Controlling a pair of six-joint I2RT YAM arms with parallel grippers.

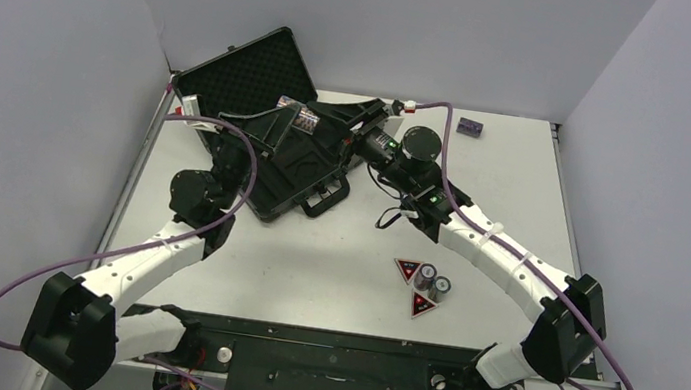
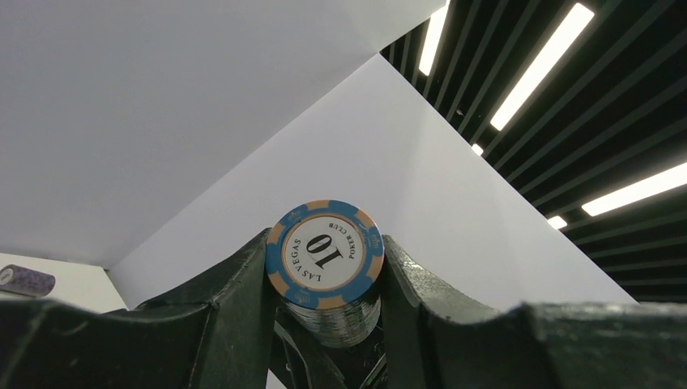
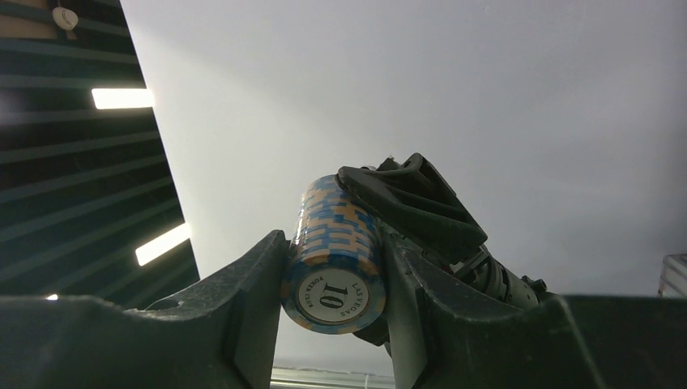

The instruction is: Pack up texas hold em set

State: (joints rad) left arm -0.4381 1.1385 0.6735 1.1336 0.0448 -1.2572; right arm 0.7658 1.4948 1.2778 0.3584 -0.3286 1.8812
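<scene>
My left jaws and right jaws both clenched one blue-and-orange chip stack [image 2: 324,267], raised over the open black briefcase [image 1: 246,76] at the counter's [image 1: 334,254] far left; two other stacks [image 1: 433,283] and two red triangular tokens [image 1: 407,269] lay well apart.

You are looking at one open black briefcase [image 1: 246,76]. There are two hands, the left hand [image 2: 324,243] and the right hand [image 3: 334,243]. One blue chip stack [image 2: 324,258], two grey chip stacks [image 1: 425,275] [image 1: 441,287], two red-and-black triangular tokens [image 1: 407,268] [image 1: 423,306] and one small purple object [image 1: 471,127] complete the count.
</scene>
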